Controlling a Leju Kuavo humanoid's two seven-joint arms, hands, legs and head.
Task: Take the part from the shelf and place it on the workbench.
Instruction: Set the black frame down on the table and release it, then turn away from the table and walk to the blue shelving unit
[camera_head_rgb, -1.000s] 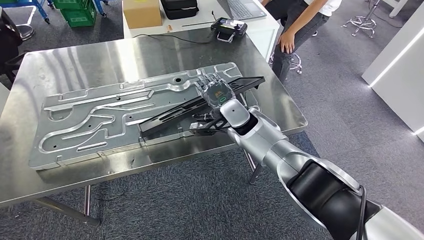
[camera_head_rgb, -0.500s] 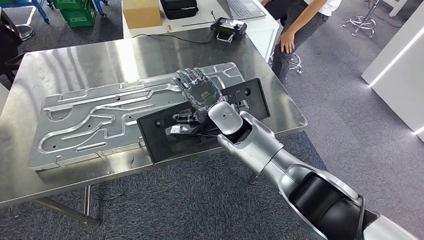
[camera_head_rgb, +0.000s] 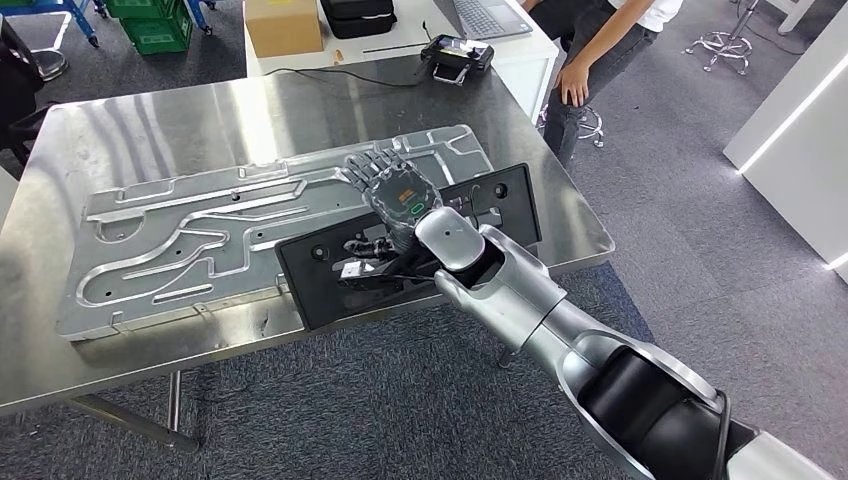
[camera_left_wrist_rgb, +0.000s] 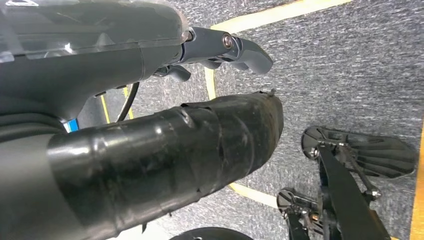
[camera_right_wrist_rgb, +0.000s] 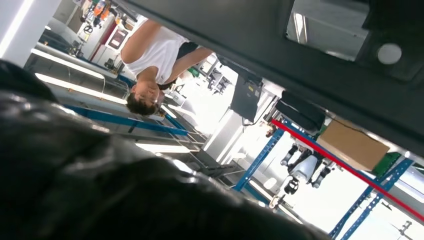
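Fingers of my right hand (camera_head_rgb: 398, 195) lie stretched flat over the black part (camera_head_rgb: 330, 285), palm down, with the thumb in view above it, so I judge I am no longer holding it, though I cannot see beneath the hand. The part is a flat black panel with cut-outs, running from the lower middle of the head view up toward the right of centre. It lies almost level across the big stamped metal plate (camera_head_rgb: 180, 240) that covers the left and middle of the steel worktop (camera_head_rgb: 150, 125), and its near edge hangs a little past the worktop's front rim.

My left hand (camera_left_wrist_rgb: 230, 47) hangs over grey carpet with its fingers extended and nothing in them.

At the upper right a person (camera_head_rgb: 600, 40) sits just beyond the worktop's far corner, well apart from my arm. What is left, I judge, is to draw the hand away.
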